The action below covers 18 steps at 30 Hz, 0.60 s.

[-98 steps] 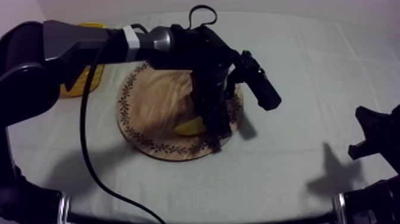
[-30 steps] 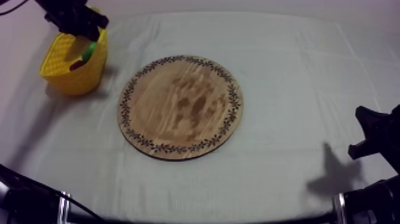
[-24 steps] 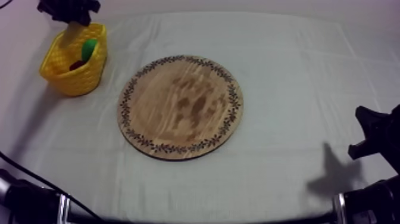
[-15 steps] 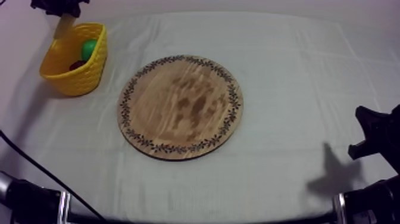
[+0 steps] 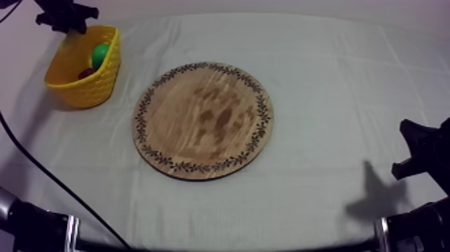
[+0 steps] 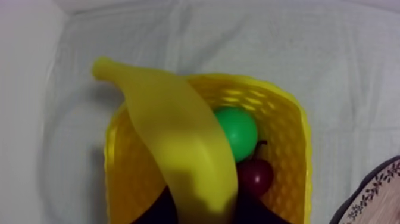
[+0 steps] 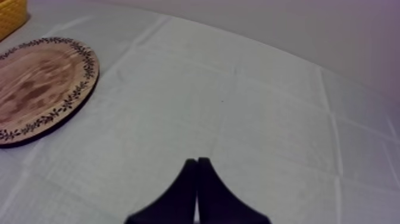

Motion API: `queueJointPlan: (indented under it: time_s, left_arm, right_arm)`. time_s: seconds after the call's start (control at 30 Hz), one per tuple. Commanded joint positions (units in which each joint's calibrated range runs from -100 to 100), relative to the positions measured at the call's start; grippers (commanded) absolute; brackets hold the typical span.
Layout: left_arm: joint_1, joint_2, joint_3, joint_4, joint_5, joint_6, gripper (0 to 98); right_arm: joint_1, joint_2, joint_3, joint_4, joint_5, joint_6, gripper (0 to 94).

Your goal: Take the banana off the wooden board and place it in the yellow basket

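The yellow banana (image 6: 178,143) hangs over the yellow basket (image 6: 291,149), its tip reaching past the basket's rim. My left gripper (image 5: 63,17) is shut on it, with dark fingers (image 6: 253,210) either side of its near end. In the top view this gripper hovers above the far rim of the basket (image 5: 80,87) at the table's back left. The round wooden board (image 5: 203,120) lies bare at the centre. My right gripper (image 7: 197,173) is shut on nothing, resting low at the right edge (image 5: 422,151).
Inside the basket lie a green toy fruit (image 6: 237,132) and a small red fruit (image 6: 255,176). The board's patterned rim (image 6: 375,193) shows beside the basket. Grey-white cloth (image 5: 335,80) covers the table around the board.
The left arm has carried the banana from the board to the basket. Over the last second it came forward to the basket's far rim, still holding the banana. The right arm is unmoved.
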Motion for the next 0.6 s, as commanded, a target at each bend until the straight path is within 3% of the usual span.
queueJointPlan:
  time_s: [0.0,0.17,0.33,0.43,0.57]
  left_arm:
    - [0.0,0.2,0.0,0.04,0.0,0.0,25.6]
    - [-0.2,0.7,0.0,-0.07,-0.2,0.4,31.0]
    - [-1.0,0.6,0.1,0.10,-0.4,2.1,55.1]
    - [-1.6,0.3,0.5,0.95,-0.5,1.3,69.2]
    - [-2.1,-0.3,0.6,1.85,-1.3,0.3,77.0]
  right_arm:
    - [0.0,0.0,0.0,0.0,0.0,0.0,0.3]
    - [0.0,0.0,0.0,0.0,0.0,0.0,0.3]
    - [0.0,0.0,0.0,0.0,0.0,0.0,0.3]
    - [0.0,0.0,0.0,0.0,0.0,0.0,0.3]
    - [0.0,0.0,0.0,0.0,0.0,0.0,0.3]
